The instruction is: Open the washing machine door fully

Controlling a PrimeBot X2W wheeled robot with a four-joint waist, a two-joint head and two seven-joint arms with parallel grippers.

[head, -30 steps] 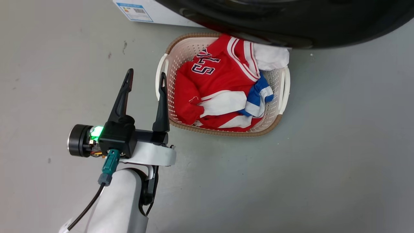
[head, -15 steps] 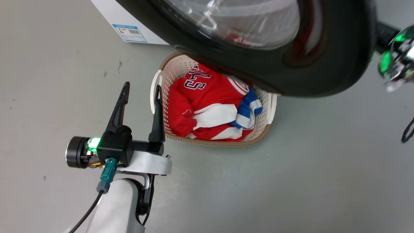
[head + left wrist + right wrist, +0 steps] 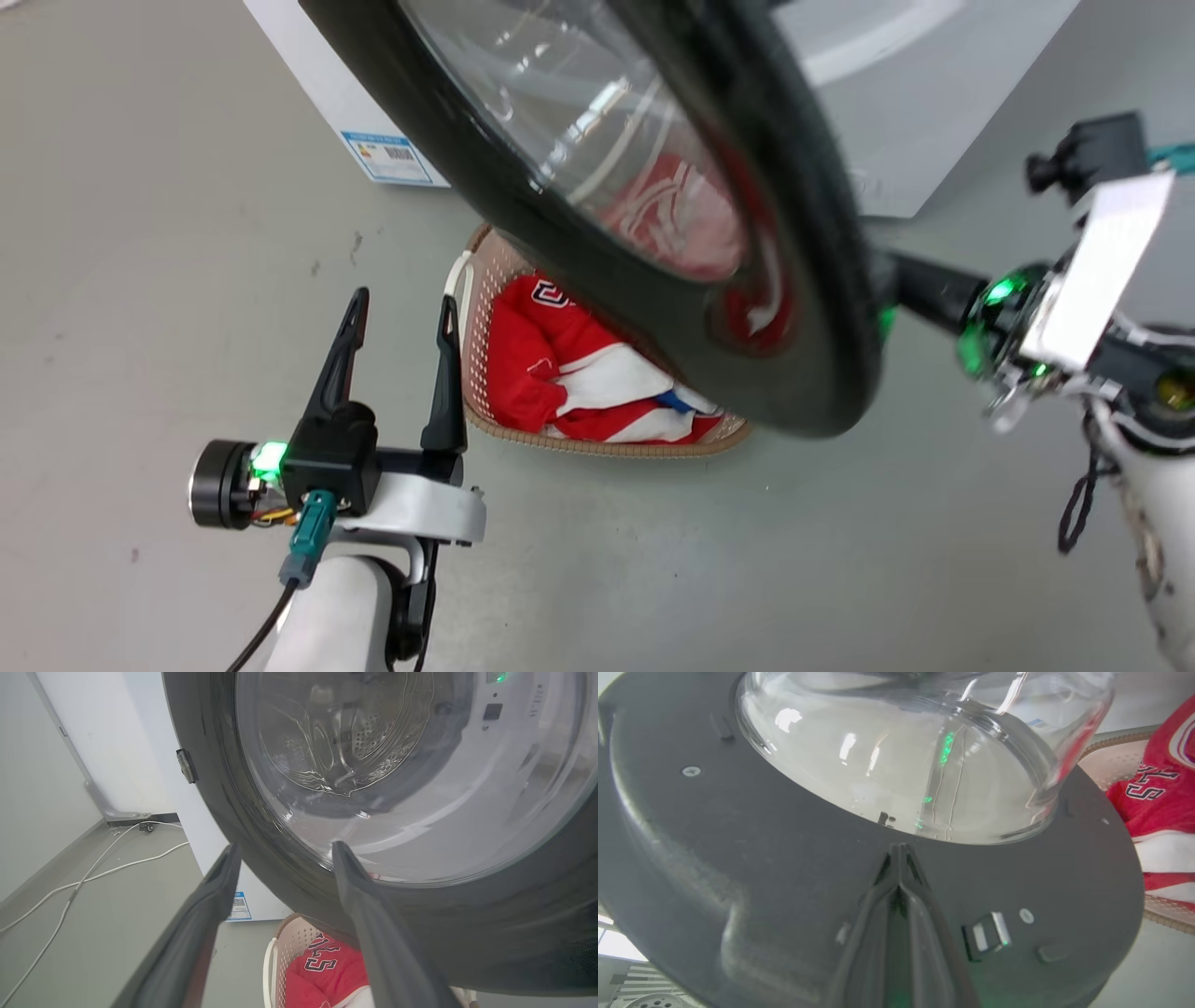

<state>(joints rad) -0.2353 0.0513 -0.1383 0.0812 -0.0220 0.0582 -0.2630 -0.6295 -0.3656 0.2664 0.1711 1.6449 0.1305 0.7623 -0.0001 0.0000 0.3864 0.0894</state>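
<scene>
The washing machine [image 3: 896,140] has the washing machine door [image 3: 597,168] swung out over the laundry basket's [image 3: 481,345] far edge. The right gripper [image 3: 901,849], fingers pressed together, lies against the door's inner face. The left gripper [image 3: 404,299] gapes wide beside the basket's left rim.

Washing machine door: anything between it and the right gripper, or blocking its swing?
Nothing separates the right gripper from the washing machine door: its shut fingers meet the inner face. On the outer side the open left gripper faces the door and may be in its swing. The laundry basket lies under the door's edge.
</scene>
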